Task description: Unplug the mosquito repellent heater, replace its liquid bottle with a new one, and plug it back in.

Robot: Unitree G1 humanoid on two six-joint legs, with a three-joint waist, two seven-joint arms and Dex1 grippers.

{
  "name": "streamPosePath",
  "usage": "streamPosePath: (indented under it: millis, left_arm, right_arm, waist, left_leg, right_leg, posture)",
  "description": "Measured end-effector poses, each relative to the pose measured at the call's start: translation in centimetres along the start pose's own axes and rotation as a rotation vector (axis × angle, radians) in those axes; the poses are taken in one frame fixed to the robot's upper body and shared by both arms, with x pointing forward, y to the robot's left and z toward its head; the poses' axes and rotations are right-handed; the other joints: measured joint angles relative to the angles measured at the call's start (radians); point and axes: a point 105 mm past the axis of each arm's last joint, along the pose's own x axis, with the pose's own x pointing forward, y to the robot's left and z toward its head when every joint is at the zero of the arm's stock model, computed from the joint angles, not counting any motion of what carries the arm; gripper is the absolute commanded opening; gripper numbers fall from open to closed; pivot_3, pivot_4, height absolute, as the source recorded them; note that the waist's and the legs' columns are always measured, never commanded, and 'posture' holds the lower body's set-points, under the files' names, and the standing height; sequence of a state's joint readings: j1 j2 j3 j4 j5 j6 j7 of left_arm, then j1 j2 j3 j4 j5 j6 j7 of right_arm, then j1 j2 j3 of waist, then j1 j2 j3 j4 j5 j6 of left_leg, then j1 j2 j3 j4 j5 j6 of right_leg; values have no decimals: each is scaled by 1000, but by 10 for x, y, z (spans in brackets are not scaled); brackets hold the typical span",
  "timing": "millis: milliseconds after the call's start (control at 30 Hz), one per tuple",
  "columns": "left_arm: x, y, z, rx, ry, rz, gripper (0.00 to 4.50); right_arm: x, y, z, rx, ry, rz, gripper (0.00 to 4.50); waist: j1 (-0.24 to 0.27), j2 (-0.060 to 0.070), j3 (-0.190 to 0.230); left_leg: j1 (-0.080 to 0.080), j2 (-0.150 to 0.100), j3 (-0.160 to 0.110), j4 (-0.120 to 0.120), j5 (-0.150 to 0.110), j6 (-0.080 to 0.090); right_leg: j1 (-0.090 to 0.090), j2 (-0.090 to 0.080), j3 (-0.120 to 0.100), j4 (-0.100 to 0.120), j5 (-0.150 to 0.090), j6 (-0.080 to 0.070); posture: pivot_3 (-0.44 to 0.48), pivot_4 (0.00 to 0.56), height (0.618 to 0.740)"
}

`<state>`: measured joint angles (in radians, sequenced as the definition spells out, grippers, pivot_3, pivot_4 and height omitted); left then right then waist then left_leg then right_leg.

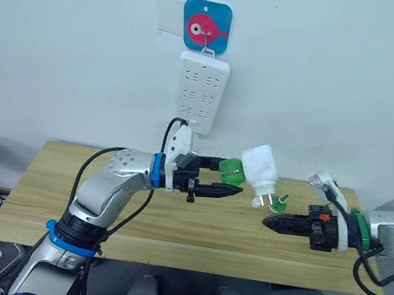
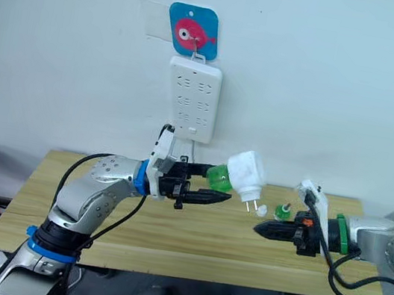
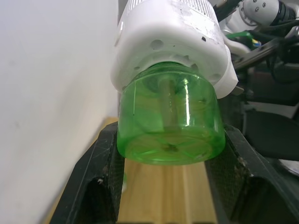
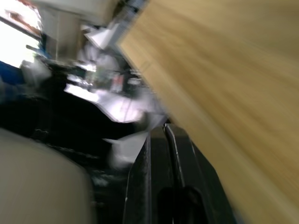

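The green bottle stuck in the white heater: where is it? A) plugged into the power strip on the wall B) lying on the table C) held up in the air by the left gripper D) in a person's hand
C: the left gripper is shut on the green bottle, which sits in the white heater, both up off the table and below the power strip.

Silver arms carry looping black cables, blue bands on the left, a green ring on the right, black-fingered pincers.
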<state>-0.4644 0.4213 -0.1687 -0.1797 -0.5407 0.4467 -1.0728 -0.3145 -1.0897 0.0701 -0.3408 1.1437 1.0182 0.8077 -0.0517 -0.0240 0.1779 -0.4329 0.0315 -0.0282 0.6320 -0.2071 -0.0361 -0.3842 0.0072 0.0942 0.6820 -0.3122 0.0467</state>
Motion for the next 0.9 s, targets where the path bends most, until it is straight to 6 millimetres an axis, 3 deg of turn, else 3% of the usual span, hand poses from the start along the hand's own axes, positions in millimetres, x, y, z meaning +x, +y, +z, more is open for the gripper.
streamPosePath:
  millis: [167, 300, 367, 533, 600, 700, 900]
  left_arm:
    - [-14, -14, -15, -210, 49, -78, 2221]
    - [-22, -18, -18, -351, 58, -94, 2221]
    - [-27, -21, -21, -446, 78, -106, 2221]
    - [-43, -28, -33, -581, 184, -126, 2221]
    - [-43, -32, -35, -607, 199, -147, 2221]
    - [-44, -36, -38, -623, 218, -173, 2221]
    - [-40, -43, -51, -723, 260, -203, 2221]
  right_arm:
    - [-15, -34, -9, -468, 41, -97, 2398]
    - [-10, -42, -8, -800, 6, -102, 3793]
    - [-4, -42, -5, -1047, -30, -99, 4457]
    - [4, -32, 11, -1565, -136, -77, 4457]
    - [6, -27, 19, -1681, -188, -83, 4457]
    - [9, -18, 26, -1793, -235, -54, 4457]
    - [24, -1, 19, -1870, -302, 70, 4457]
  waist:
    - [-6, 0, 0]
    - [-7, 0, 0]
    - [-8, 0, 0]
    - [-12, 0, 1]
    - [-12, 1, 1]
    - [-11, 1, 1]
    - [-10, 1, 1]
  left_leg:
    - [1, 0, 0, 0, 0, 0]
    - [1, 0, 0, 1, 0, 0]
    - [1, 0, 0, 1, 0, 0]
    - [4, 0, 0, 2, 0, -1]
    - [6, 0, 0, 2, 0, -1]
    - [9, 0, -1, 2, 0, -1]
    - [16, 0, -2, 2, 0, -1]
  right_leg:
    - [0, 0, 0, 0, 0, 0]
    - [0, 0, 0, 1, 0, 0]
    - [0, 0, 0, 2, 0, 0]
    - [3, 0, 0, 3, 0, 0]
    - [5, 0, 0, 3, 0, 0]
    - [10, -1, -1, 2, 0, 0]
    - [15, -1, 0, 4, 0, -1]
  posture:
    - [-60, 164, 740]
    - [-62, 162, 740]
    - [-64, 164, 740]
    - [-63, 162, 740]
    - [-67, 159, 740]
    - [-67, 157, 740]
    - [-71, 156, 740]
